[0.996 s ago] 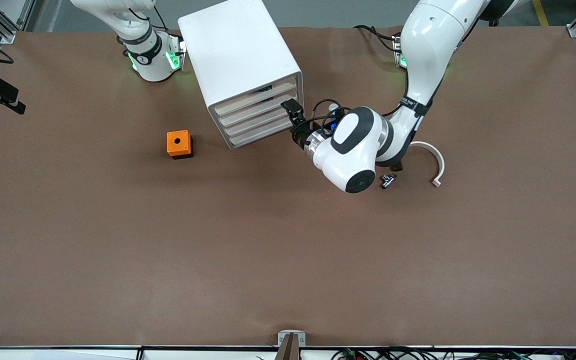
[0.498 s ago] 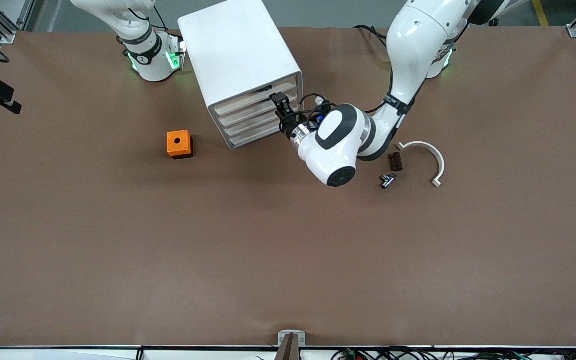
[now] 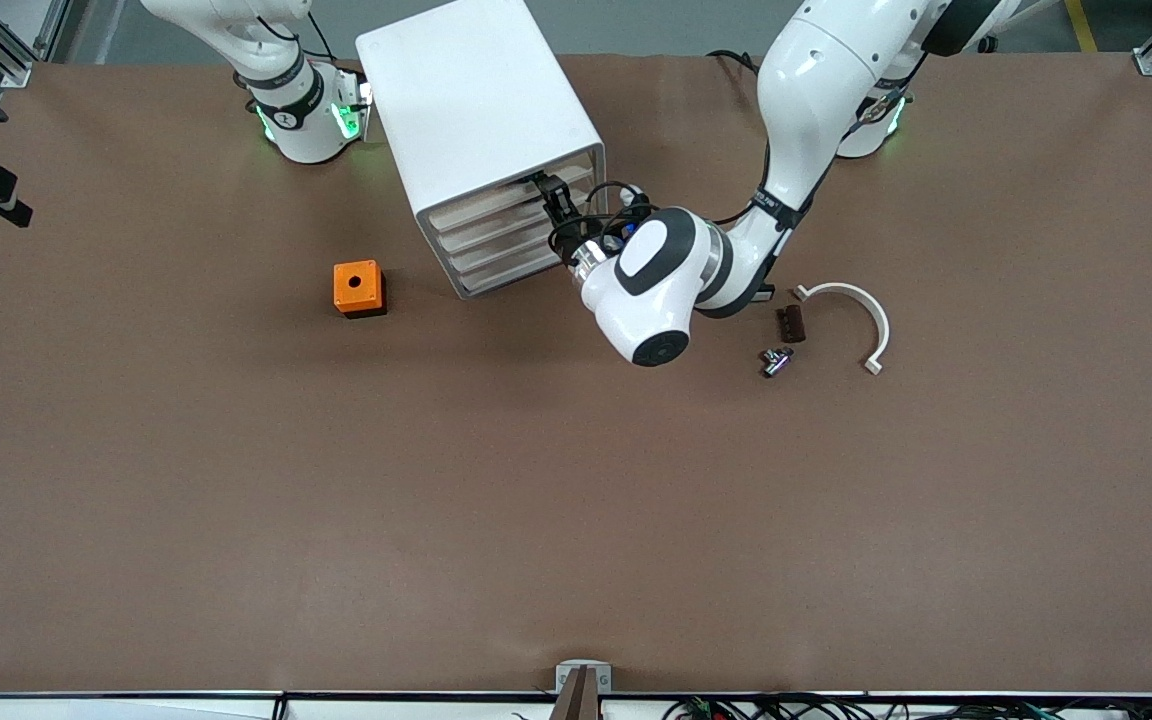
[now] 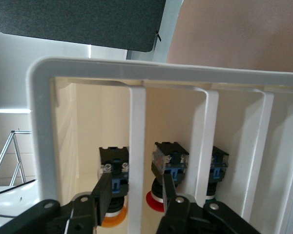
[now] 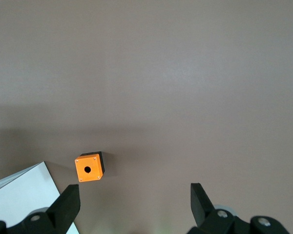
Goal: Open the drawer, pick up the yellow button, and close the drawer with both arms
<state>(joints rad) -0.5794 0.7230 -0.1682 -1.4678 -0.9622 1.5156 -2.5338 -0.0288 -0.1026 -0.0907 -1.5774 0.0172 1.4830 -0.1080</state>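
Note:
The white cabinet (image 3: 466, 90) stands between the arms' bases, and its uppermost drawer (image 3: 481, 205) is shut. My left gripper (image 3: 548, 190) is at the cabinet's front. In the left wrist view it (image 4: 136, 178) is open, one finger on each side of the uppermost drawer's white front lip (image 4: 137, 126). The button (image 4: 115, 219), orange cap on a black body, lies inside that drawer past the lip. My right gripper (image 5: 135, 200) is open and empty, high over the table above the orange cube (image 5: 89, 167).
The orange cube with a round hole (image 3: 357, 287) sits on the table beside the cabinet. A white curved piece (image 3: 877, 311), a small dark brown part (image 3: 789, 323) and a small black and silvery part (image 3: 774, 361) lie toward the left arm's end. A red-capped button (image 4: 156, 200) lies in the second drawer.
My left gripper has moved across and slightly down to the uppermost drawer's front. The drawers have not moved.

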